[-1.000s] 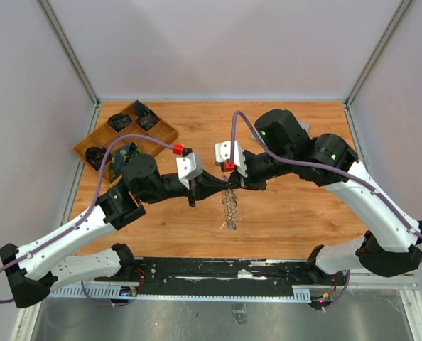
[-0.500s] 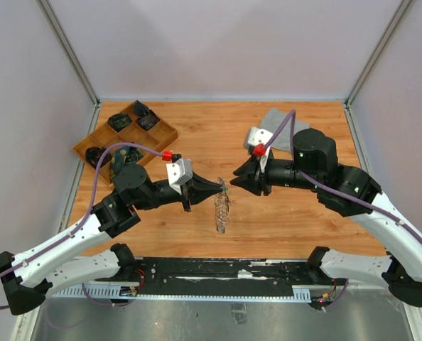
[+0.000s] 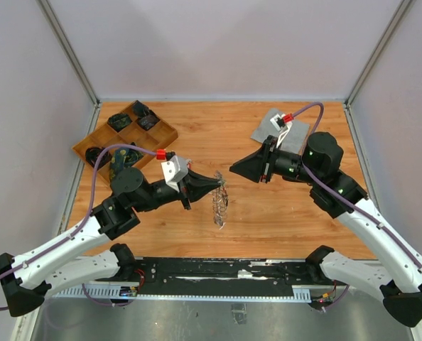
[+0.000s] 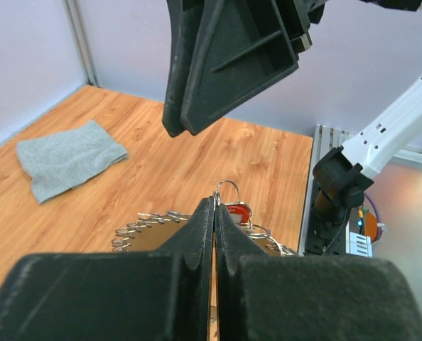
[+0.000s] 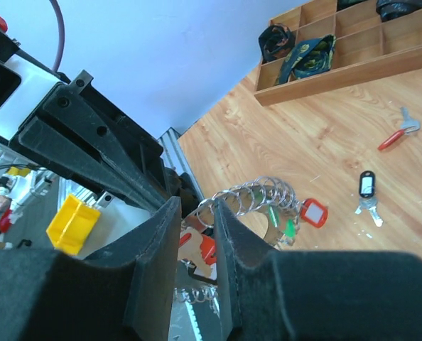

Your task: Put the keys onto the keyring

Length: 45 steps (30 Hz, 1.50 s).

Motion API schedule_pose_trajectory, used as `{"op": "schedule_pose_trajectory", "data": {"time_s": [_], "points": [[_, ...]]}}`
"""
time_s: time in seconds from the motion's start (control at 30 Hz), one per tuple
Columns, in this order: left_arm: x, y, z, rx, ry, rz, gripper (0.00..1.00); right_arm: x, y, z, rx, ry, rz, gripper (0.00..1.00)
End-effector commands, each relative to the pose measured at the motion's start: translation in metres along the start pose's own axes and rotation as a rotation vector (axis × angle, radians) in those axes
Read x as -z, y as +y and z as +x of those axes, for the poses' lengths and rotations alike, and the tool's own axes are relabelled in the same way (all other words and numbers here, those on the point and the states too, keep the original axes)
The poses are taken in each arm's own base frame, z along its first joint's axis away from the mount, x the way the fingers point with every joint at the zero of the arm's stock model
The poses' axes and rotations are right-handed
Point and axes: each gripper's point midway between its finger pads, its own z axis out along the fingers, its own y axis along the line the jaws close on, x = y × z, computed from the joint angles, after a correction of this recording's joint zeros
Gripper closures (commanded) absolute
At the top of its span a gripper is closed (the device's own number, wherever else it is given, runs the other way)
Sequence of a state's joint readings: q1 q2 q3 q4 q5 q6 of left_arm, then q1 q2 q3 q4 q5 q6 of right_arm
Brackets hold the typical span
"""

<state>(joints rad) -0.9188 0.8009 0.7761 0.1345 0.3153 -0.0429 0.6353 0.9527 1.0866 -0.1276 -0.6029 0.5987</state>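
Observation:
The keyring (image 3: 219, 206), a big thin silver ring fringed with small split rings, hangs on edge from my left gripper (image 3: 218, 182). That gripper (image 4: 215, 201) is shut on one small ring at the rim, with a red key tag (image 4: 236, 212) just behind the tips. In the right wrist view the keyring (image 5: 262, 196) carries a red-tagged key (image 5: 314, 212) and green tags (image 5: 289, 229). My right gripper (image 3: 234, 169) hovers a little to the right of the ring, apart from it. It (image 5: 195, 207) is open and holds nothing. Two loose keys lie on the wood: one black-tagged (image 5: 367, 186), one red (image 5: 394, 136).
A wooden compartment tray (image 3: 126, 131) with dark items sits at the back left. A grey cloth (image 3: 278, 128) lies at the back right, partly under the right arm. The table's front rail (image 3: 218, 273) runs between the arm bases.
My right gripper has drawn back from the keyring, toward the back of the table, with its jaws parted. The left gripper keeps its hold, and the ring has swung slightly.

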Motion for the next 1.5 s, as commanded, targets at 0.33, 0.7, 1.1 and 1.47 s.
{"op": "schedule_pose_trajectory", "data": {"time_s": [0.33, 0.7, 1.1, 1.47], "points": [[0.004, 0.000, -0.041, -0.022, -0.146, -0.022, 1.00, -0.003, 0.026, 0.021, -0.073, 0.028, -0.057, 0.74], [0.007, 0.000, -0.044, -0.025, -0.155, -0.026, 1.00, -0.006, 0.031, 0.026, -0.076, 0.047, -0.063, 0.80], [0.008, 0.000, -0.043, -0.026, -0.157, -0.026, 1.00, -0.010, 0.036, 0.021, -0.075, 0.027, -0.093, 0.86], [0.008, -0.002, -0.046, -0.032, -0.158, -0.016, 0.99, -0.008, 0.035, 0.021, -0.062, 0.021, -0.083, 1.00]]}}
